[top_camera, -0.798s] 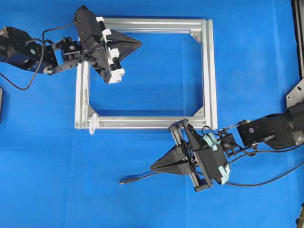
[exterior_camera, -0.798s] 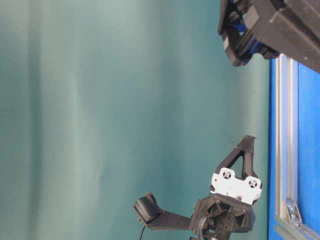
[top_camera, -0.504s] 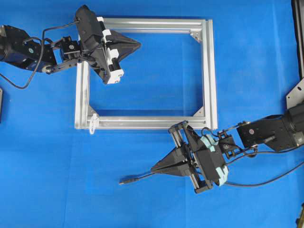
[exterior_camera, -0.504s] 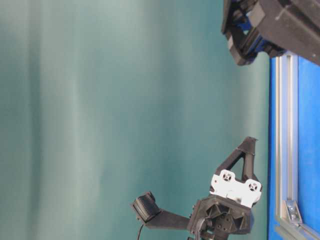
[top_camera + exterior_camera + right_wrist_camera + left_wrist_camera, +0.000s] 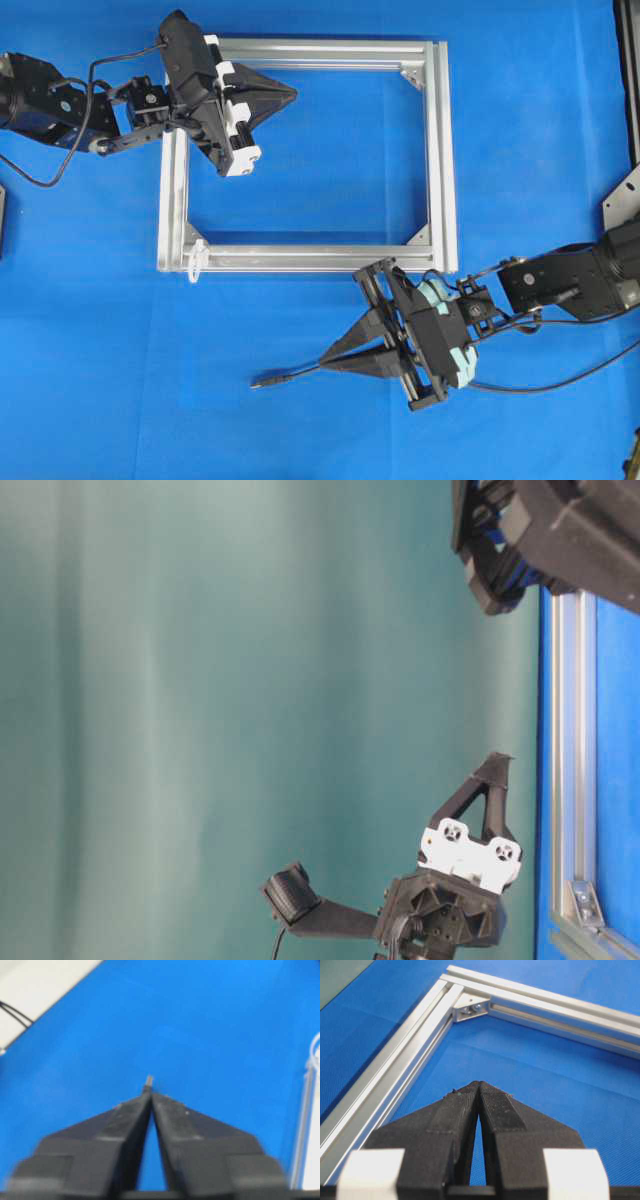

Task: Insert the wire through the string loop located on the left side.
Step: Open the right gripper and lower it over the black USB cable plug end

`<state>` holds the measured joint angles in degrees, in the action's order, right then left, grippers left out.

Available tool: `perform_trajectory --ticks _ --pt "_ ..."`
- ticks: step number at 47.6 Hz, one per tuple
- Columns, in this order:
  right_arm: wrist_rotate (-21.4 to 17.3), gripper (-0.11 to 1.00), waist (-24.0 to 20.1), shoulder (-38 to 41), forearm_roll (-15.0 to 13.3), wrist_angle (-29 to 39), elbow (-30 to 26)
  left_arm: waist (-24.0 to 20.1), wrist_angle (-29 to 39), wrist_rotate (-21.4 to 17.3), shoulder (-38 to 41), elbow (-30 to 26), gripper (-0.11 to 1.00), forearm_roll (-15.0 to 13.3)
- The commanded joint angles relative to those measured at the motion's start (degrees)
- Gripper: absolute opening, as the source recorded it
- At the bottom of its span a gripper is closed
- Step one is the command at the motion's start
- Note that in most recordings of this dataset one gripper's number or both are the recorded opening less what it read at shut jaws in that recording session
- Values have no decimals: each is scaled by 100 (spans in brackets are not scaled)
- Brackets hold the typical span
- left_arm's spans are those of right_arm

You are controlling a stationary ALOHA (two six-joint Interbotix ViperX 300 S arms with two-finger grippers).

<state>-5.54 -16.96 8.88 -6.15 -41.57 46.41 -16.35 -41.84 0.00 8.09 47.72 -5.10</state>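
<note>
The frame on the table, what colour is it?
The frame is silver, bare aluminium, lying on a blue surface. The overhead view shows it best.

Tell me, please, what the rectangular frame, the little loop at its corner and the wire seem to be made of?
The frame: probably aluminium extrusion, silver and matte, with lengthwise grooves. The string loop: whitish and translucent, perhaps plastic string or a zip tie; too small to settle. The wire: thin, black, likely rubber- or plastic-sheathed, ending in a slim plug.
</note>
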Motion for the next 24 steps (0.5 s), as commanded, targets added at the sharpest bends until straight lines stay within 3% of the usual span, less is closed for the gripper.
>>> perform_trajectory --ticks 1,8,12,24 --pt "-53 30 -53 -167 0 -18 -123 -9 -70 0 -149 -97 0 18" --pt "-105 74 -62 -149 9 62 -132 0 -70 9 -149 -97 0 18" --pt "-105 92 -62 -149 79 70 -141 0 -70 9 -149 -97 0 18" --pt "-114 92 -62 9 272 167 -237 -9 -70 9 -149 -97 0 18"
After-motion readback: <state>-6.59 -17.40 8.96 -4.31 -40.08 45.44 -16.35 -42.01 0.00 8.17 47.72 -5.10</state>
